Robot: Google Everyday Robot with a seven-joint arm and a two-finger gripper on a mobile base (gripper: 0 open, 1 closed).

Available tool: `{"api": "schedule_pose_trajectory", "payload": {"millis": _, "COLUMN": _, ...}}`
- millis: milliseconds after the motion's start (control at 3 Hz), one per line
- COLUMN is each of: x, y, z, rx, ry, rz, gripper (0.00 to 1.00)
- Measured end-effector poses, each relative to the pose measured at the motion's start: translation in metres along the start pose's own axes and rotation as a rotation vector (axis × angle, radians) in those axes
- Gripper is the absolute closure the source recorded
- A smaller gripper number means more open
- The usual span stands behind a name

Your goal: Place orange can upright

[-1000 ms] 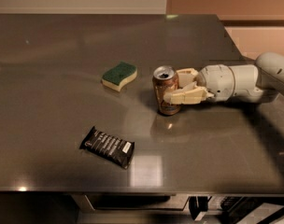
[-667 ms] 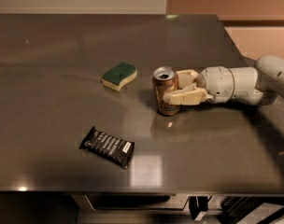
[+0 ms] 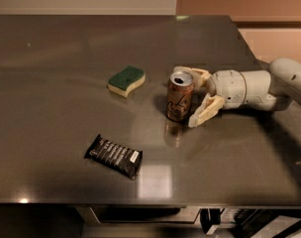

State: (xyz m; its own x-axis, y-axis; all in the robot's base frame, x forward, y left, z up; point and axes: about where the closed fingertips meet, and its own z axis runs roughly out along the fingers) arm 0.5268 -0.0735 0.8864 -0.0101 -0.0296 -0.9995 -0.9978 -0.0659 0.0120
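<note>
The orange can (image 3: 179, 99) stands upright on the grey metal table (image 3: 66, 43), right of centre, with its silver top open to view. My gripper (image 3: 190, 97) reaches in from the right at the can's right side. It is open. The near finger (image 3: 205, 111) angles toward the front above the table beside the can, apart from it. The far finger (image 3: 192, 73) lies behind the can's top. The can is not held.
A green and yellow sponge (image 3: 126, 80) lies left of the can. A black snack bar wrapper (image 3: 114, 155) lies near the front edge. My white arm (image 3: 249, 89) stretches in from the right. The table's right edge (image 3: 249, 48) is close behind the arm.
The fingers were closed on the can and have now spread apart, the near one swinging toward the front and away. The can stays upright in the same spot.
</note>
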Motion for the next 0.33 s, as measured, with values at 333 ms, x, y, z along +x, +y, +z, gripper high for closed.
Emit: {"api": "schedule_pose_trajectory", "payload": {"millis": 333, "x": 0.0, "y": 0.0, "z": 0.0001, "rx": 0.0, "ry": 0.0, "rz": 0.0, "gripper": 0.0}}
